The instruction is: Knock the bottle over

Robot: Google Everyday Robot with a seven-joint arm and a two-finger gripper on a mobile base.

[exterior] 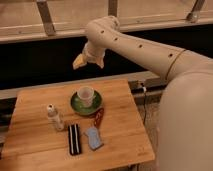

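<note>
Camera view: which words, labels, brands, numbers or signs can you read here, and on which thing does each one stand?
No text can be read in this view.
The bottle: any label on it is too blurred to read.
The cup, the green saucer and the black bar: no print shows.
The gripper, in the air above and behind the cup: no marking shows.

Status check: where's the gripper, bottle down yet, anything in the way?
Gripper high above table's far edge, touching nothing. Bottle upright, left side of table. White cup on saucer stands right of it.
</note>
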